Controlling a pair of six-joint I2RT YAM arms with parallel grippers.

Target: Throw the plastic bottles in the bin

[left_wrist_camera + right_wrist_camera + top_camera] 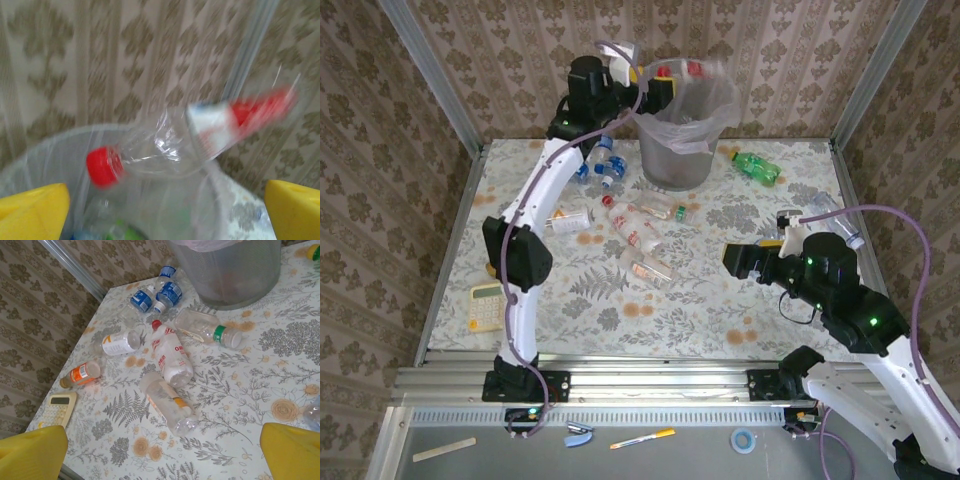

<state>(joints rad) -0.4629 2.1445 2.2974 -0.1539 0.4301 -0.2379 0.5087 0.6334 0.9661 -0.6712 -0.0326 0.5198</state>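
My left gripper [655, 85] hangs open over the bin [675, 150], its yellow fingers [35, 210] wide apart. A clear plastic bottle with a red cap and red label [185, 145] is blurred in the air just above the bin's bag-lined rim [45, 150], free of the fingers. Other bottles lie inside the bin. My right gripper [165, 455] stands open above the table, to the right of a clear bottle with an orange label [172, 402]. Near it lie a red-capped bottle [172, 355], a green-labelled one [205, 327], a white-labelled one [120, 342] and an orange-labelled one [82, 373].
Three blue-labelled bottles [155, 295] lie left of the bin [230, 270]. A green bottle [756, 167] lies to the bin's right, and a clear one [830, 215] beside my right arm. A beige calculator [486, 305] sits at the table's left front. Patterned walls close in the back.
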